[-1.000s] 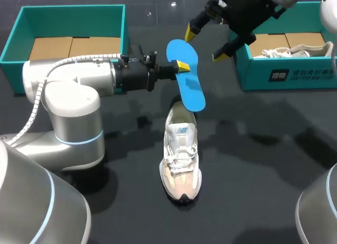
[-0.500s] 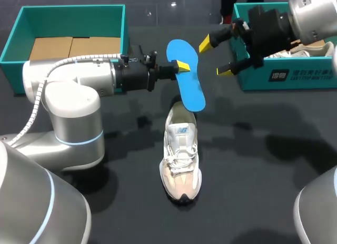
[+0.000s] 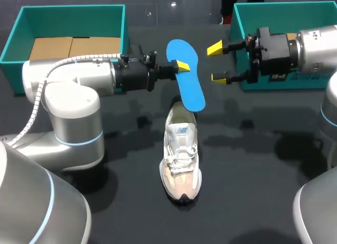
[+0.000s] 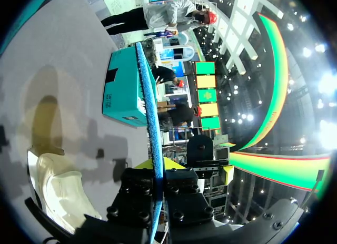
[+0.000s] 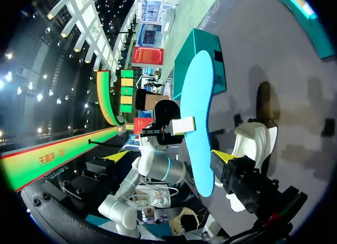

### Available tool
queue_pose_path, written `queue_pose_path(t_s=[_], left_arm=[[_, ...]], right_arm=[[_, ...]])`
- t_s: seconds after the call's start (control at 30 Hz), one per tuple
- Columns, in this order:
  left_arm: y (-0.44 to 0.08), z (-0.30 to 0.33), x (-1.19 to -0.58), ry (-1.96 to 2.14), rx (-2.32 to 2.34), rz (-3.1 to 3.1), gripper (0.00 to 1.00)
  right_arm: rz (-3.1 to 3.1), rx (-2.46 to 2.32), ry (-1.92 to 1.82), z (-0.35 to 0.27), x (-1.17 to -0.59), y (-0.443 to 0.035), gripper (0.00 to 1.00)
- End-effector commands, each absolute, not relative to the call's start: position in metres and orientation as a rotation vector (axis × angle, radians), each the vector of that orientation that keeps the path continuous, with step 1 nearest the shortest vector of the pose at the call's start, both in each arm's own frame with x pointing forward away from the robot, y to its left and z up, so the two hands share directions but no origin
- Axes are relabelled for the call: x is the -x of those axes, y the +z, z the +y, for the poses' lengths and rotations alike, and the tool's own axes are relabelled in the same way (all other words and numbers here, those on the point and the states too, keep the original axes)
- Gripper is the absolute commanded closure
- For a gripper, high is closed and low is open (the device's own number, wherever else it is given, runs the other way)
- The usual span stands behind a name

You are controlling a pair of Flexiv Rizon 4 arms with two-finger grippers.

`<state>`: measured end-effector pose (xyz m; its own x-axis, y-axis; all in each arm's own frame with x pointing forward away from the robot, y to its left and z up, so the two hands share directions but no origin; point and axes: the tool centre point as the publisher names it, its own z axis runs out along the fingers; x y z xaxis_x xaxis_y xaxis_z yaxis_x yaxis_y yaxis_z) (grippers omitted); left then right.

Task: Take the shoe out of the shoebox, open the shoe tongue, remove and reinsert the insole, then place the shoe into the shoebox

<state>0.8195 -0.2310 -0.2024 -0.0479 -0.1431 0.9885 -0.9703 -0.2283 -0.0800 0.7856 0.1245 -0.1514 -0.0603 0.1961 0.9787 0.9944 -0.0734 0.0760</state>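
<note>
— At mid-table (image 3: 263, 165), what's held?
— My left end effector (image 3: 181, 66) is clamped on the blue insole (image 3: 185, 75), which hangs with its lower end over the shoe (image 3: 180, 157). The shoe is at the insole's 6 o'clock, toe toward me.
— And the right?
— My right end effector (image 3: 217, 63) is at the insole's 3 o'clock, fingers apart, just beside the box (image 3: 274, 6).
</note>
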Motion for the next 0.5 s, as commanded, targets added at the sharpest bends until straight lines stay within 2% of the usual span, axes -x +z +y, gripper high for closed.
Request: queue_pose_path(t_s=[0.03, 0.5], left_arm=[[-0.203, -0.232, -0.819, 1.364, -1.459, -1.240, 1.00], [-0.173, -0.212, -0.819, 1.776, -1.170, -1.436, 1.00]], right_arm=[[-1.317, 1.348, -1.239, 0.128, -0.786, -0.155, 0.00], [-1.293, 1.299, -1.246, 0.128, -0.785, -0.158, 0.00]])
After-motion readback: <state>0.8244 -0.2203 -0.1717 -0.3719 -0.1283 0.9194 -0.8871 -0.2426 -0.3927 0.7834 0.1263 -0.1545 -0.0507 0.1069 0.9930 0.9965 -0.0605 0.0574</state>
